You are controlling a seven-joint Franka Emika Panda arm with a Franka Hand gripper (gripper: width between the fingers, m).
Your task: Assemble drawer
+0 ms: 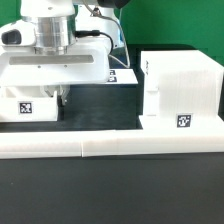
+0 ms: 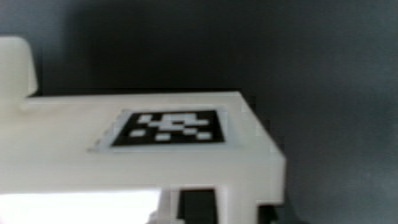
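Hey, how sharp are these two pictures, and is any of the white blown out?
Exterior view: reasonably sharp; the housing tag and the tray tag show distinct squares, but the bright top of the housing loses surface detail, and the tray's front is washed out. Wrist view: soft throughout; the close-up tag smears, and the edges of the white part are fuzzy.
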